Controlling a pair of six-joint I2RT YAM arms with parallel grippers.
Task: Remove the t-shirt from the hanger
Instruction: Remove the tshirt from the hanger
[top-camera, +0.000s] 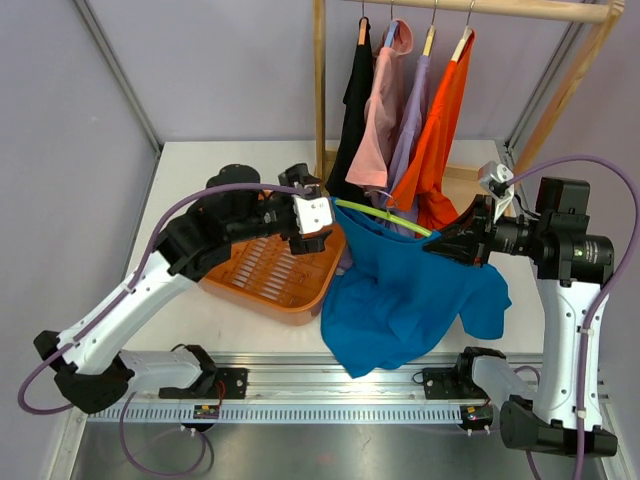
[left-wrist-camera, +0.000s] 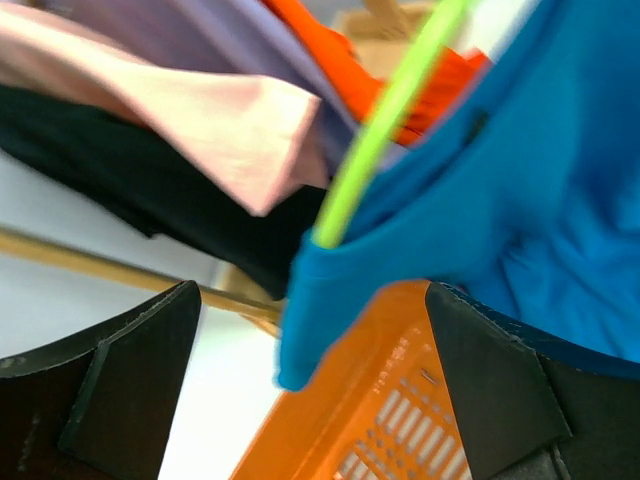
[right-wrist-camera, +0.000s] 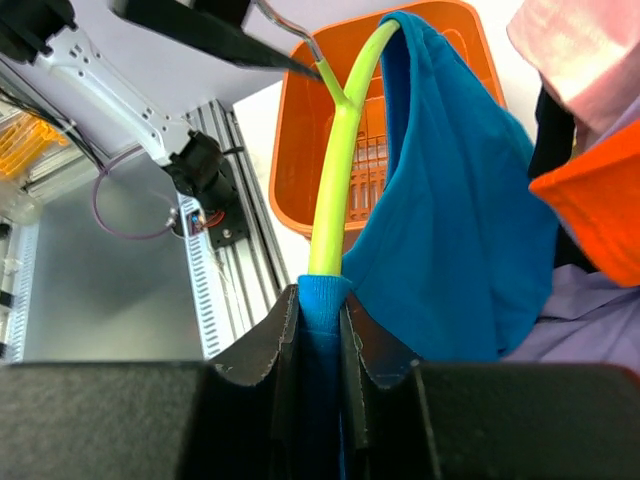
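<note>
The blue t-shirt (top-camera: 410, 295) hangs between the two arms over the near part of the table (top-camera: 200, 170). Its upper edge is strung along the lime-green hanger (top-camera: 385, 215) and its body sags in loose folds.

The right gripper (top-camera: 452, 243) has its jaws drawn narrow around one tip of the hanger, with shirt cloth pinched over that tip. The left gripper (top-camera: 318, 212) stands at the other end with jaws spread wide. In its wrist view the blue hem and the bare green rod sit between the pads (left-wrist-camera: 130, 380), and we see neither pad touching them.

We judge the step in hand to be taking hold of the cloth. To do it well we should close on fabric alone, just off the rod, then draw it along the hanger arm rather than across it.

The shirt looks like soft, limp knit that will stretch and bunch. The hanger is thin, round and smooth, so cloth should slide. The slotted orange basket (top-camera: 270, 285) below is rigid, and the hanging garments (top-camera: 400, 110) behind are close enough to snag.
</note>
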